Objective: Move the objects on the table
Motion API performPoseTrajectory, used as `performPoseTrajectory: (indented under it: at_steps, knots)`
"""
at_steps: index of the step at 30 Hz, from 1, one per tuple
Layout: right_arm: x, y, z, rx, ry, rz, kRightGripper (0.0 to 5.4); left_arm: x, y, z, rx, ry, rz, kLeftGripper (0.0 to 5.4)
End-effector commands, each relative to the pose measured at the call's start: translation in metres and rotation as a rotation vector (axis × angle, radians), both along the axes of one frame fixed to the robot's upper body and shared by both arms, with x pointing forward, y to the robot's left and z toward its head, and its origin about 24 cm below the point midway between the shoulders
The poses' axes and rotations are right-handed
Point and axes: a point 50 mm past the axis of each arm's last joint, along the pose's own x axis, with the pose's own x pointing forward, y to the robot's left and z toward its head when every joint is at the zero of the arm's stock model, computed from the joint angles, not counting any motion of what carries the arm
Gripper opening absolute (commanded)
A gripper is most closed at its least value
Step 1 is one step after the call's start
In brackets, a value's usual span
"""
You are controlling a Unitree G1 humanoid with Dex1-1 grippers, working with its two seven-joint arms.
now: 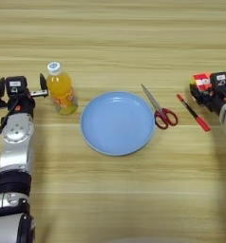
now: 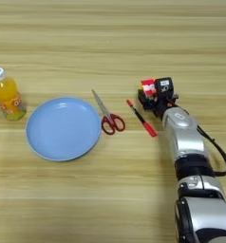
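Observation:
My left gripper is open at the table's left side, fingers spread wide with nothing between them. The orange-drink bottle with its white cap stands upright just right of that gripper's inner finger. At the right side, my right gripper is shut on the multicoloured puzzle cube, low over the wood. The thin red pen lies slanted just left of this gripper. Further left lie the closed red-handled scissors, blades pointing away from me.
A round blue plate with nothing on it sits in the middle, between the bottle and the scissors. The scissor handles lie close to its right rim.

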Motion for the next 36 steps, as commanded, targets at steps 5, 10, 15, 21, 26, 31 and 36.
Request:
performPoseTrajectory:
  at_steps: [5, 10, 15, 21, 26, 31, 36]
  knots:
    - [-0.014, 0.036, 0.020, 0.009, -0.081, 0.118, 3.34, 0.001, 0.001, 0.003, 0.021, -0.004, -0.003, 5.40]
    - [-0.029, 0.073, 0.019, -0.009, -0.067, 0.274, 3.33, 0.001, 0.001, 0.003, 0.020, -0.004, -0.003, 5.40]
    - [-0.038, 0.099, 0.012, -0.027, -0.031, 0.378, 3.33, 0.001, 0.002, 0.003, 0.019, -0.004, -0.003, 5.40]
    - [-0.042, 0.116, 0.000, -0.047, 0.015, 0.446, 3.33, 0.001, 0.001, 0.003, 0.019, -0.005, -0.002, 5.40]
    - [-0.042, 0.124, -0.008, -0.055, 0.047, 0.476, 3.33, 0.001, 0.001, 0.003, 0.019, -0.006, -0.002, 5.40]
    - [-0.048, 0.138, -0.014, -0.052, 0.074, 0.543, 3.33, 0.001, 0.001, 0.003, 0.019, -0.007, -0.002, 5.40]
    - [-0.049, 0.149, -0.020, -0.056, 0.094, 0.587, 3.33, 0.001, 0.001, 0.003, 0.019, -0.007, -0.002, 5.40]
